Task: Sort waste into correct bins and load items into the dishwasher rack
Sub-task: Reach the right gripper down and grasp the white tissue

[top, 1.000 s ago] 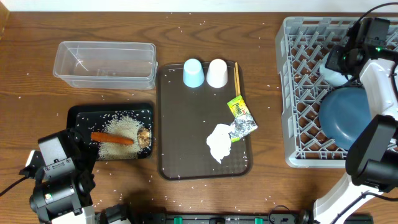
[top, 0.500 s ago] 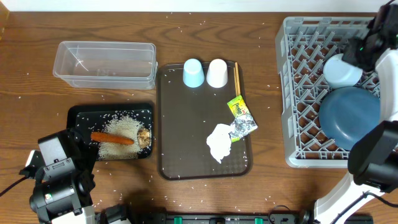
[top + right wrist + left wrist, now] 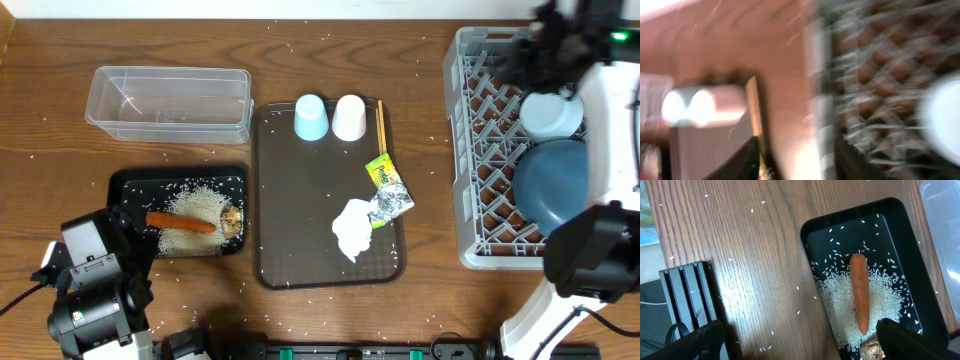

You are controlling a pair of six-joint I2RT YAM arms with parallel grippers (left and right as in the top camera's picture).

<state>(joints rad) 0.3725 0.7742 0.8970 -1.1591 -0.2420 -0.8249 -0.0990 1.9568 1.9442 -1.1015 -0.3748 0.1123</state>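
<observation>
While both jaws gape empty, two cups (image 3: 311, 118) (image 3: 349, 118) stand on the tray (image 3: 300, 220), one bowl (image 3: 552, 112) and one pale dish (image 3: 553, 186) in the rack (image 3: 488, 100).

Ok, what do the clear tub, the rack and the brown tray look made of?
The clear tub: likely plastic, glossy; the table shows through it. The rack: probably moulded plastic, matte grey, an open lattice. The brown tray: seemingly plastic, smooth, semi-gloss with soft reflections; could be lacquered.

Bright, even light from above on the table (image 3: 60, 100) — soft shadows, faint sheen. Left wrist view sharp; right wrist view motion-blurred, the rack (image 3: 875, 75) streaked.
</observation>
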